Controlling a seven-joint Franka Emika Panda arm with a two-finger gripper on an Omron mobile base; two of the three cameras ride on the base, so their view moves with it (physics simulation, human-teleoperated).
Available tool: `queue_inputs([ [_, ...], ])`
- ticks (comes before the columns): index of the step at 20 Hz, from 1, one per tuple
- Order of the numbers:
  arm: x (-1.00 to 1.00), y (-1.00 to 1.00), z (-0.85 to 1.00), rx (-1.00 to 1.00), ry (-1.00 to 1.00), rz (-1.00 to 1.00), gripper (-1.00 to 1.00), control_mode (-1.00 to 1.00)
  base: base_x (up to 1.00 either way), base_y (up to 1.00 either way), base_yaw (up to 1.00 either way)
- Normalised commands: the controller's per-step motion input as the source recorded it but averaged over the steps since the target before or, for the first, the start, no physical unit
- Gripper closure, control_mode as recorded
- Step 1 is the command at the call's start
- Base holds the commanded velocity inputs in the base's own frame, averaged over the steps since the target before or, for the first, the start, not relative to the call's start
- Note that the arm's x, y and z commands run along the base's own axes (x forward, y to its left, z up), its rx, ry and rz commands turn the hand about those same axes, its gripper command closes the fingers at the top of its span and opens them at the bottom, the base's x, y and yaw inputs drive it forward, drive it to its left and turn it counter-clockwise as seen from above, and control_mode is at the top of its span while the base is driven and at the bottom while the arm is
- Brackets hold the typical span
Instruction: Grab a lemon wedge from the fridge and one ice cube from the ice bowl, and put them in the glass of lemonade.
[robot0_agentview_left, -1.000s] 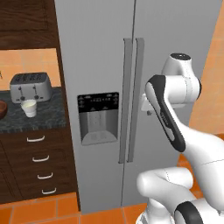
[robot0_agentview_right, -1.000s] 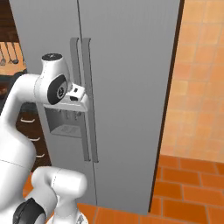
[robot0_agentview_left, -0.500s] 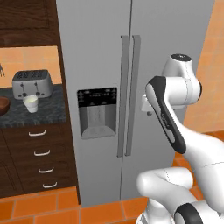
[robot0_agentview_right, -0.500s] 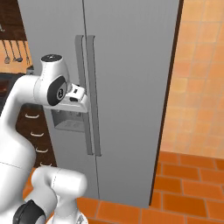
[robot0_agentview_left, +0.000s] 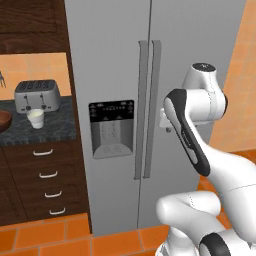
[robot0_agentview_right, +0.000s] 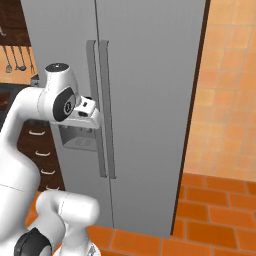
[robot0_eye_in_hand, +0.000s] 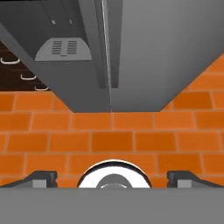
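Observation:
The grey two-door fridge (robot0_agentview_left: 115, 60) stands right in front of me with both doors closed, so the lemon wedge is hidden. Its long handles (robot0_agentview_left: 147, 110) run down the middle, and the black dispenser panel (robot0_agentview_left: 111, 127) is on the left door. My gripper (robot0_eye_in_hand: 113, 178) is open and holds nothing. It points down at the floor, just in front of the handles (robot0_agentview_right: 102, 110). To the left, on the dark counter, the glass of lemonade (robot0_agentview_left: 36, 118) stands in front of a silver toaster (robot0_agentview_left: 35, 95). The ice bowl (robot0_agentview_left: 4, 120) is cut off by the left edge.
Dark wooden drawers (robot0_agentview_left: 45, 175) sit under the counter left of the fridge, with dark cabinets above. An orange tiled wall (robot0_agentview_right: 225, 90) flanks the fridge's right side. Orange brick floor (robot0_eye_in_hand: 113, 131) stretches in front of the fridge.
The whole picture has shifted slightly, so the base has crept away from the fridge. The arm keeps the same pose and the gripper stays open.

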Motion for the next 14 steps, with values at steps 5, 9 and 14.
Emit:
queue_inputs([
  [5,0.6,-0.02,-0.25,0.0,-0.09,-0.02,-1.0,-1.0,0.0,0.0,0.0],
  [9,0.76,-0.02,-0.18,0.0,-0.2,0.0,-1.0,-1.0,0.0,0.0,0.0],
  [14,0.9,-0.04,0.0,0.0,-0.26,0.0,-1.0,-1.0,0.0,0.0,0.0],
])
